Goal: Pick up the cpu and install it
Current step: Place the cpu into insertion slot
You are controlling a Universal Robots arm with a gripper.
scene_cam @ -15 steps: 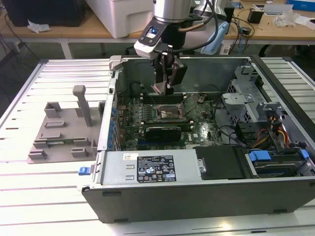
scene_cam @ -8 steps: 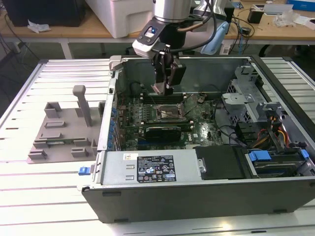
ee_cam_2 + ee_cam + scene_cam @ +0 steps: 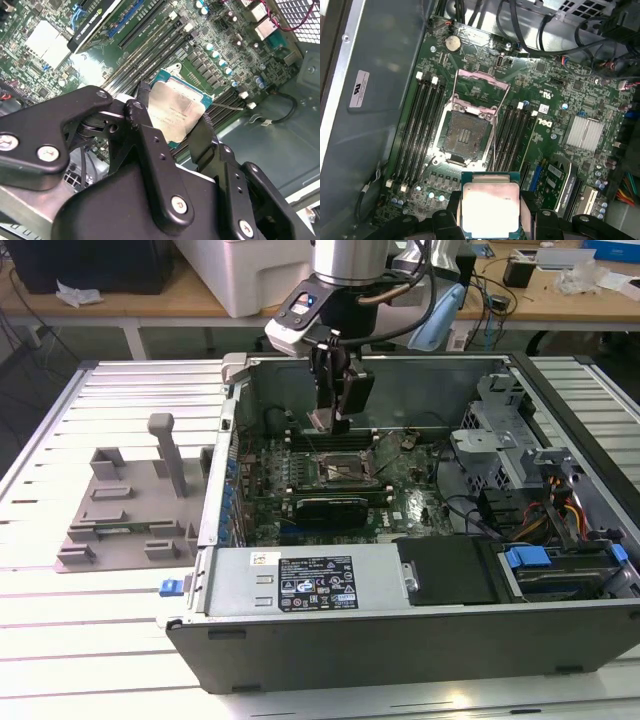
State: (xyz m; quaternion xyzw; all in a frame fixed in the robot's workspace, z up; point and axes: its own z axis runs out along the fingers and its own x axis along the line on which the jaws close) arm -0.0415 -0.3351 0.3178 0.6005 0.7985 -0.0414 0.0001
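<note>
Cpu (image 3: 490,210) install, live: inside the open computer case (image 3: 400,665), above the green motherboard (image 3: 547,95), the cpu is pinched edge-to-edge by the gripper (image 3: 174,110), near the open socket (image 3: 465,132). It should be kept level, squared w/ socket frame, and lowered w/o force.

The cpu (image 3: 490,209) is a small flat square chip with a silvery-grey metal top and a paler rim edged in green. It is clamped by two opposite edges in the hand (image 3: 174,114), metal top facing both wrist cameras. It is held above the motherboard (image 3: 550,100), apart from the open socket (image 3: 465,132), not yet seated.
</note>
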